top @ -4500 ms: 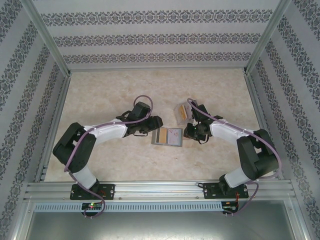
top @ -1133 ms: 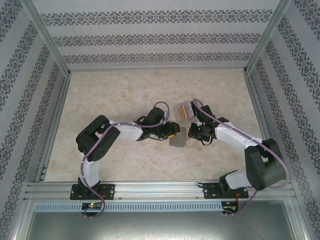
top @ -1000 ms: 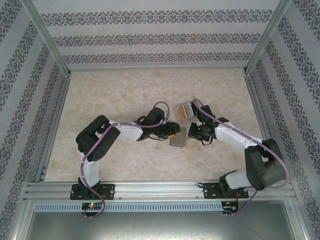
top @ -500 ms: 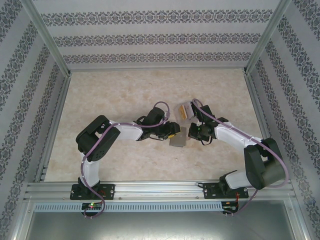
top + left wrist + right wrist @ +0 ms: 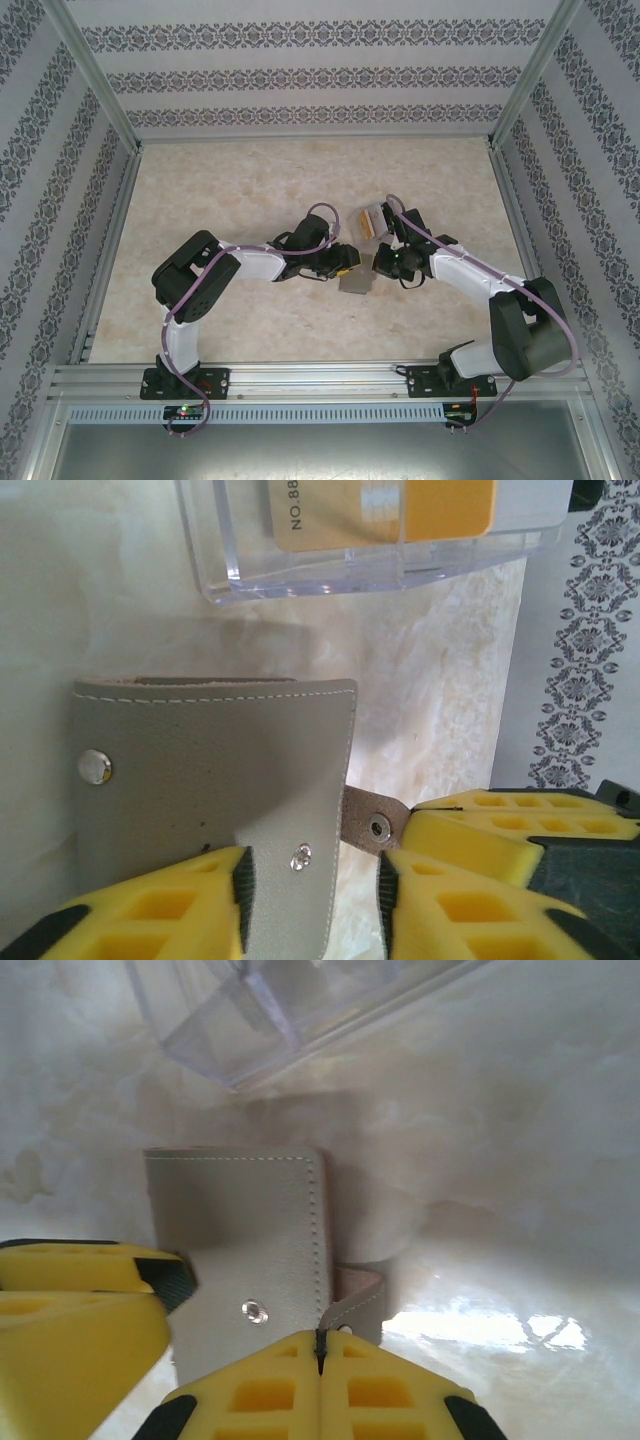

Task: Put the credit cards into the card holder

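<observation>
The grey card holder lies folded shut mid-table, its stitched cover and a snap showing. My left gripper stands open, its yellow fingers astride the holder's right edge, the left pad on the cover. My right gripper is shut on the holder's small snap strap, pinched at its tip; its fingers show beside the left ones. In the top view the left gripper and right gripper meet over the holder. An orange credit card sits in a clear box.
The clear plastic box stands just beyond the holder, close to both grippers. Open marbled table stretches to the left and back. Aluminium posts and patterned walls bound the workspace.
The right gripper's jaws have come together on the holder's strap. The left jaws have narrowed a little. The left arm has moved to the right; the right arm has stayed nearly in place.
</observation>
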{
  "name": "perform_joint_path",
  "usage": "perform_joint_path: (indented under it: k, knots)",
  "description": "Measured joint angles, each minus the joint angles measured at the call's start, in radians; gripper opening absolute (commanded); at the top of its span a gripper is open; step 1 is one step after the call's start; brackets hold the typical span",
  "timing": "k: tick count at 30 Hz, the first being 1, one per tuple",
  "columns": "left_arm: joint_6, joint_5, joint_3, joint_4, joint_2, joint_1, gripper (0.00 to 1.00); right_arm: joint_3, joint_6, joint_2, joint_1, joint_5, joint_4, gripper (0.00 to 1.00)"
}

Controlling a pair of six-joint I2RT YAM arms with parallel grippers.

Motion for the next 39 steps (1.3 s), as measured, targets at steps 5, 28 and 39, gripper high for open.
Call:
perform_joint_path:
  k: [5,28,39]
  knots:
    - [0.002,0.000,0.000,0.000,0.003,0.000,0.27,0.000,0.025,0.000,0.001,-0.044,0.038,0.02]
    - [-0.002,-0.039,-0.001,-0.019,0.021,-0.003,0.08,0.018,0.050,0.082,0.045,-0.077,0.076,0.02]
    - [-0.002,-0.050,-0.001,-0.022,0.021,-0.007,0.05,0.034,0.050,0.120,0.060,-0.072,0.075,0.01]
